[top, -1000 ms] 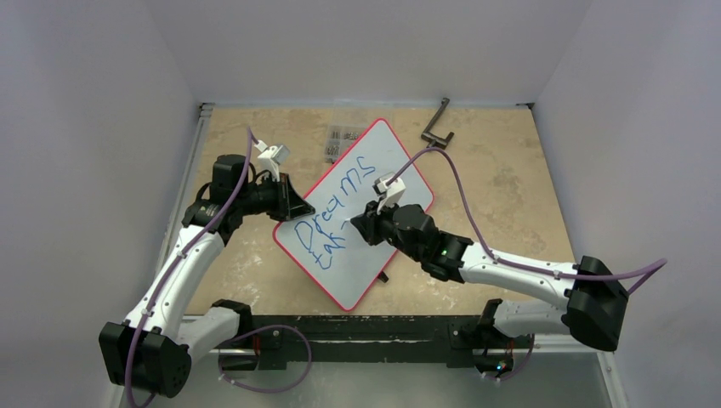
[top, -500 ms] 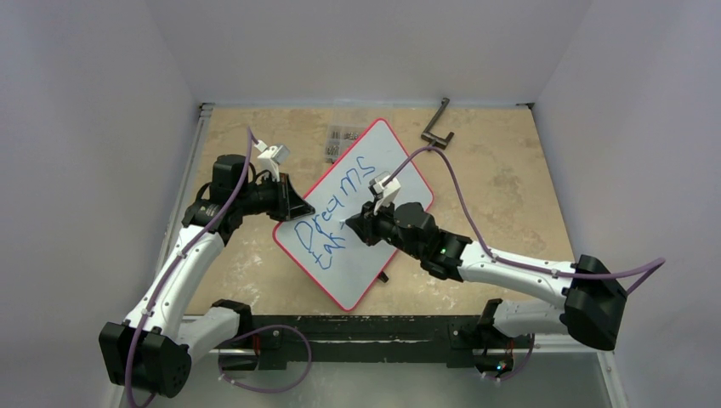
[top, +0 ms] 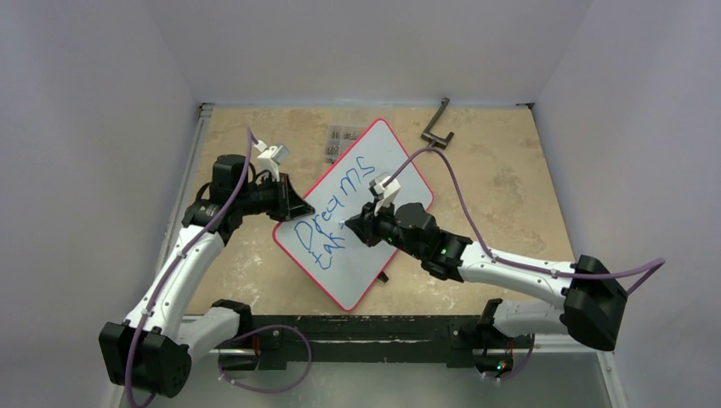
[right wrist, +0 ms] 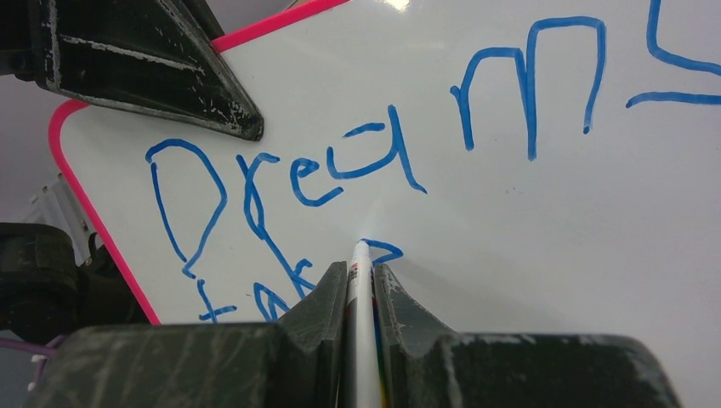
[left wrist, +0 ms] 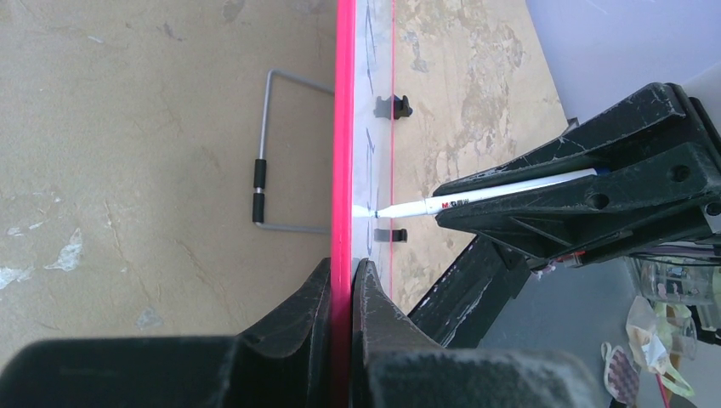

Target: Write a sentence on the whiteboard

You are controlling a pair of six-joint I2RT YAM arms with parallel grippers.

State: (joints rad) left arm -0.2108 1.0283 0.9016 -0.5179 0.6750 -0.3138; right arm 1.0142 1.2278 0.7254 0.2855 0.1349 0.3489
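right wrist: whiteboard (right wrist: pixel 527 255), blue "dreams", perhaps "tak"

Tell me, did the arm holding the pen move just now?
Yes. The right gripper and its marker slid slightly left in the overhead view, closer to the left gripper, across the unmoved whiteboard.

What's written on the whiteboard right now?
Blue lettering, the sentence so far: "Dreams", then a second line begun, roughly "tak". The marker tip touches the whiteboard there; the right tool holding it covers that line's lower part. The left tool clamps the rim.
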